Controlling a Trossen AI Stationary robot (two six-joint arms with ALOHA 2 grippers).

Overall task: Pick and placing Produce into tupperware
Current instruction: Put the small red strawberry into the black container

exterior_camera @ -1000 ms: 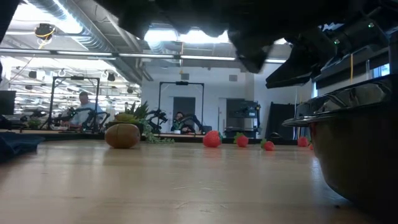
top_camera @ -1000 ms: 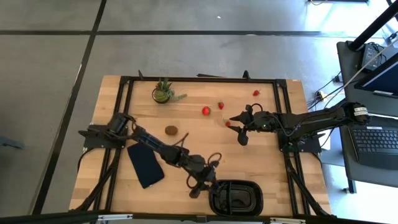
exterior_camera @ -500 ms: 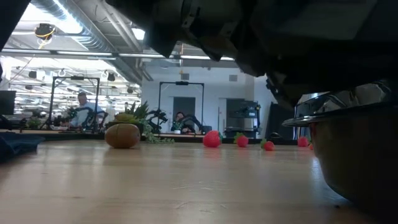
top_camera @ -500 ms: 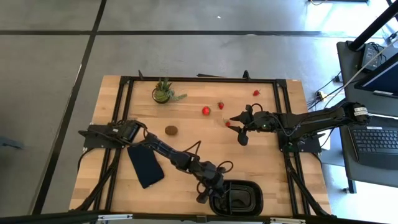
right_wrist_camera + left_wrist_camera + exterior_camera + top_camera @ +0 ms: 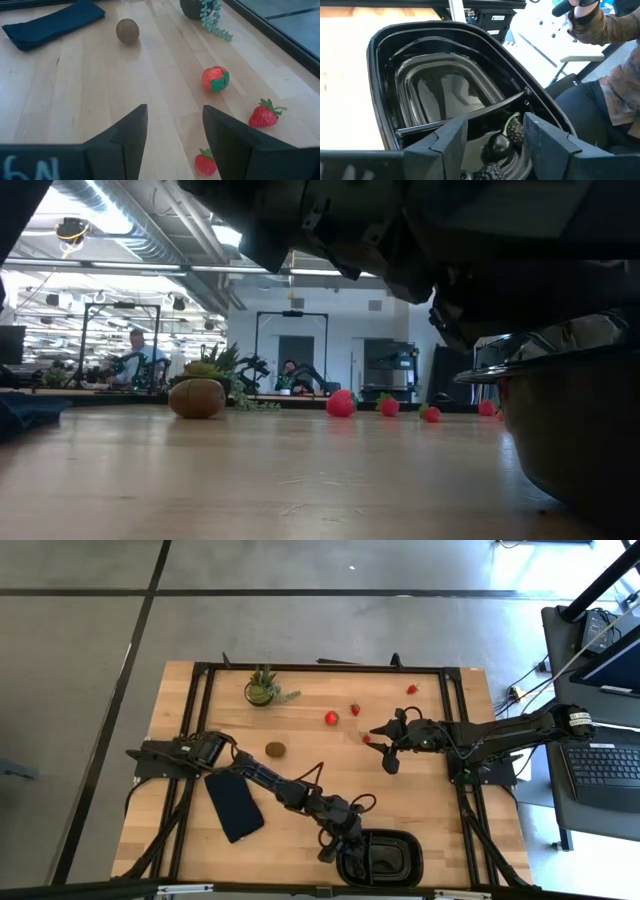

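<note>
Both arms are dark, jointed, with black cables looping loosely alongside the links. The left gripper (image 5: 492, 137) and right gripper (image 5: 175, 132) carry broad, angular dark fingers. White characters mark the right wrist housing.

From above, the left arm covers the far-left rim of the tupperware (image 5: 385, 858), and its contents are too small to make out. In the low view, dark arm parts fill the top edge; the tupperware (image 5: 560, 420) is cut off at the right. In the left wrist view, the left gripper (image 5: 492, 134) partly hides dark berries (image 5: 516, 132), and a person (image 5: 615, 75) is cut by the frame. The right wrist view crops no strawberry at the edge.
</note>
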